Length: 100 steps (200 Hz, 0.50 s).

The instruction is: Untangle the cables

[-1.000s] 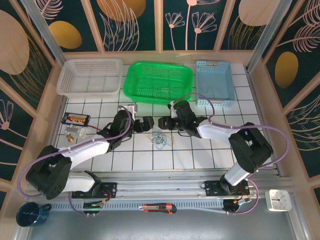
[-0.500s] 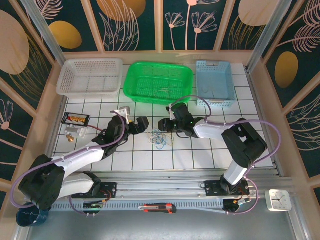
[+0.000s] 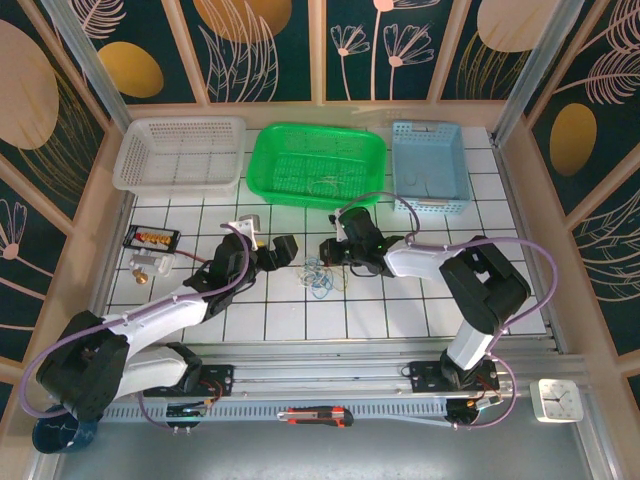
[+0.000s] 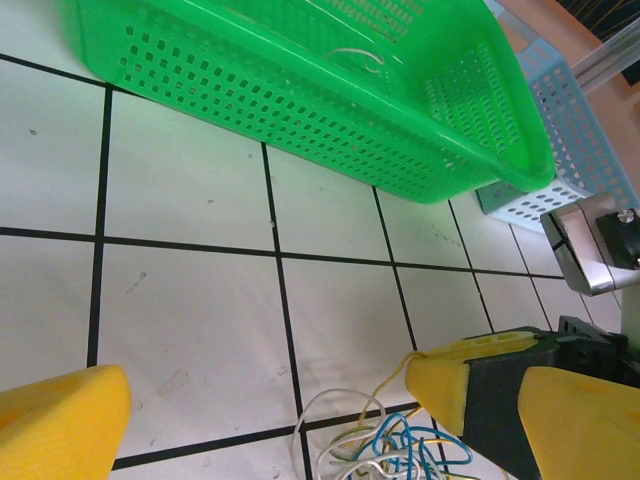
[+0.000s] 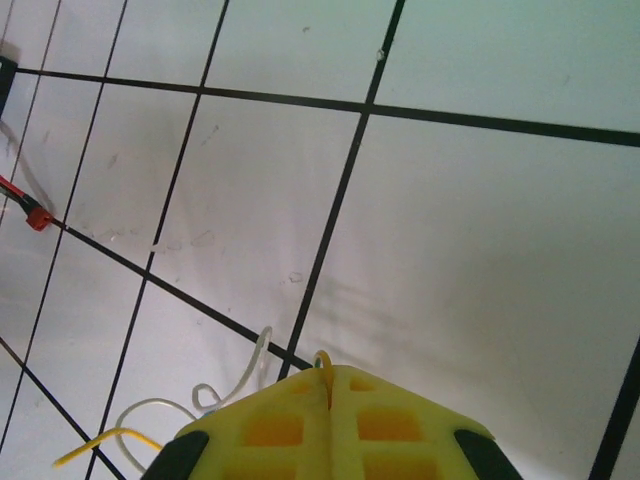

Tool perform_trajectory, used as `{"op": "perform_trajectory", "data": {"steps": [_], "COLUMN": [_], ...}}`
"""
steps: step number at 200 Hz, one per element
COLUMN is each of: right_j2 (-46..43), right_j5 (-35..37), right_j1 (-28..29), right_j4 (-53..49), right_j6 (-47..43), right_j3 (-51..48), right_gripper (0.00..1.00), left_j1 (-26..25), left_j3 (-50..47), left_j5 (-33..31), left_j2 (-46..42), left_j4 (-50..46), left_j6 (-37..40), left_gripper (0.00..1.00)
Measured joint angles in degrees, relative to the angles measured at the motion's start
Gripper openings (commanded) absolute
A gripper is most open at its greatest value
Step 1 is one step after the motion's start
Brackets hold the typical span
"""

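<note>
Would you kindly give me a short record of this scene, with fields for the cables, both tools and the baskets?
cables: blue, tan-yellow and pale loops in one heap on the tiled table, between the tools
left tool: open, beside the heap, holding nothing
right tool: shut on a tan-yellow wire from the heap
baskets: white basket, green basket, blue basket, in a row at the far edge

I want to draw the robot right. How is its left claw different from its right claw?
The left claw is wide open; the right claw is shut tight. The left claw holds nothing; the right claw pinches a yellow cable. Both have yellow fingers and are beside the cables.
</note>
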Motion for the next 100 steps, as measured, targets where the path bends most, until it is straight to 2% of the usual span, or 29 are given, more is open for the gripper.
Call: {"op": "perform_trajectory", "data": {"steps": [29, 100], "right_j2": [-0.6, -8.3], "right_j5": [0.3, 1.4], "right_j1": [0.0, 0.0], "right_j4": [-0.7, -3.2], "right_j6": [-0.2, -0.9], "right_j3": [1.4, 4.7], "right_gripper": [0.0, 0.0], "left_j1": [0.0, 0.0], "left_j3": [-0.2, -0.2], "left_j5": [0.8, 3.9], "left_j2": [0.0, 0.6], "left_j4": [0.2, 3.7], "left_j6": [0.6, 3.8], "left_gripper": [0.99, 0.99]}}
